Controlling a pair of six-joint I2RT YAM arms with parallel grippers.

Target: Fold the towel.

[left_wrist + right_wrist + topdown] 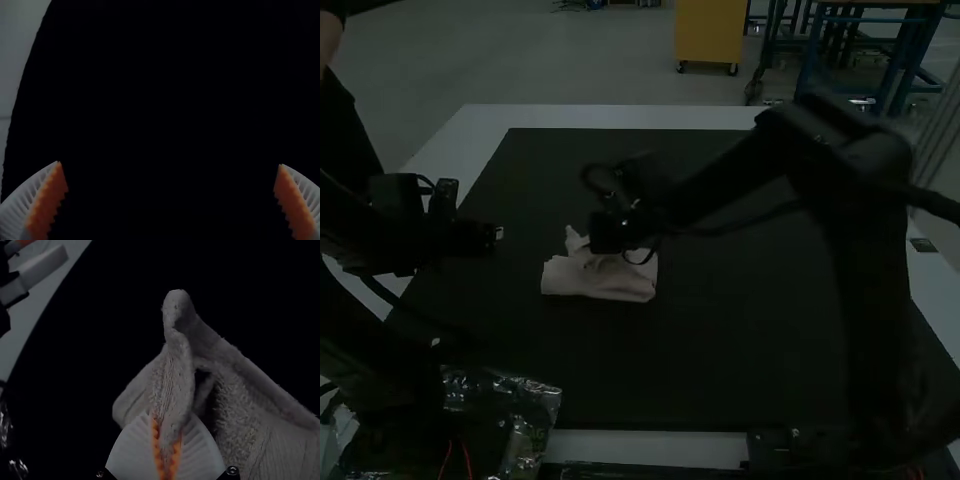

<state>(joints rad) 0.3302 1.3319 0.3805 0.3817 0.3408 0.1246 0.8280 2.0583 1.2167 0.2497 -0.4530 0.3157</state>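
R arm stands at high view's R side, nr edge. Upper link goes up steeply to a high bend, then the forearm slopes down & across toward mid-L. R gripper at its end, low over the towel, approx. mid-mat, a bit L of ctr.

Terry towel: off-white, bunched, on the black mat, L of ctr. Nr portion lies flatter w/ a fairly straight edge; far side rucked up, small peak at far L. Exact no. of folds: can't tell.

R wrist view: R gripper closed on a raised ridge of towel, cloth pinched upright btwn the orange pads. Ridge rises to a rounded tip past the fingers; cloth falls away either side, w/ a small dark hollow under one slope. Looped pile visible in the hollow's flank.

L arm low at high view's L edge, forearm approx. level, pointing inward. L gripper over mat's L part, apart fr. the towel. L wrist view: white ribbed fingers spread wide, mat surface btwn them.

Also: white tabletop around mat; crinkled plastic bag at nr L, by L arm's base.
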